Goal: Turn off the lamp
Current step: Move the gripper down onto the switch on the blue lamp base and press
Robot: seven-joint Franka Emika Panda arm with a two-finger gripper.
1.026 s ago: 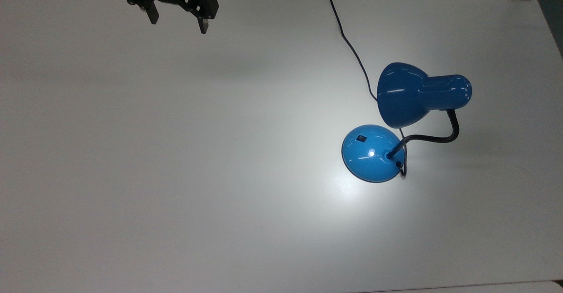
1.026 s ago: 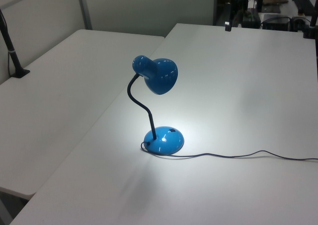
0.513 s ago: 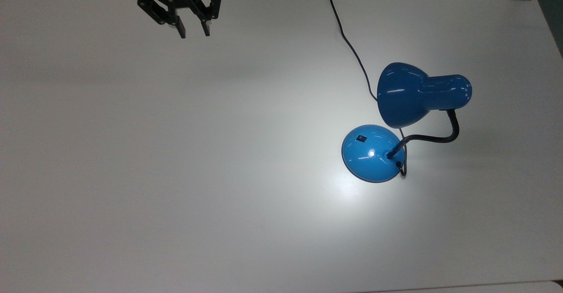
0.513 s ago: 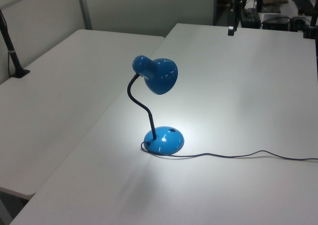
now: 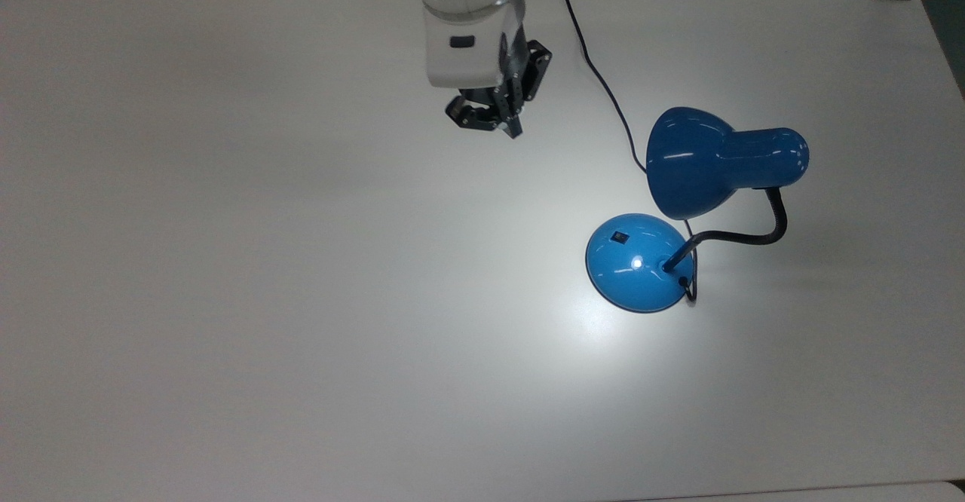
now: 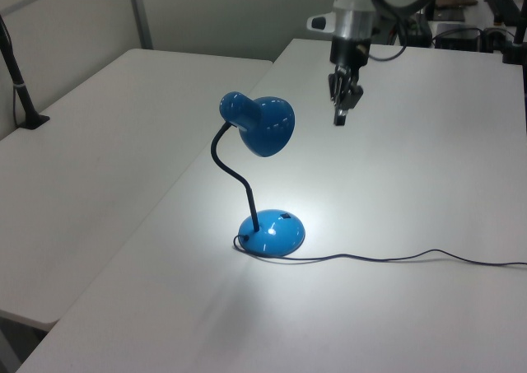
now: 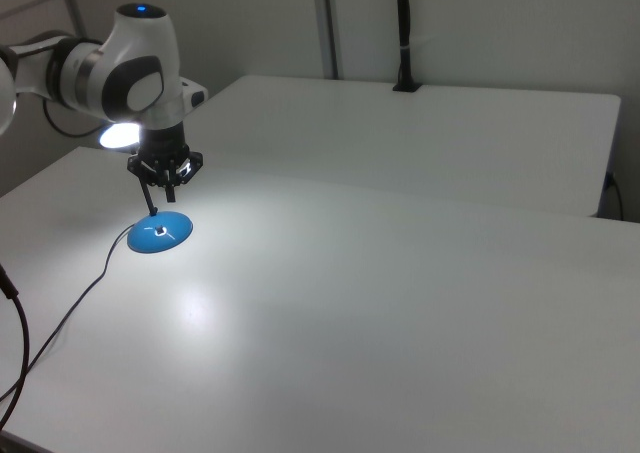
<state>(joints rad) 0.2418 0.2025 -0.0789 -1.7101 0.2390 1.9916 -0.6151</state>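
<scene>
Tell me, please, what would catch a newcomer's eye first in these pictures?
The glossy blue desk lamp with its bell-shaped shade, standing toward the top view's right, is lit and throws a bright pool onto the white table. The black two-finger gripper hangs above the table toward the top view's upper middle, apart from the lamp.

Dim overall, with a bright pool cast by the lit lamp (image 5: 682,208) onto the tabletop (image 5: 301,298) around its base. Glare spot on the base. Soft shadows, fading toward the tabletop's edges.
</scene>
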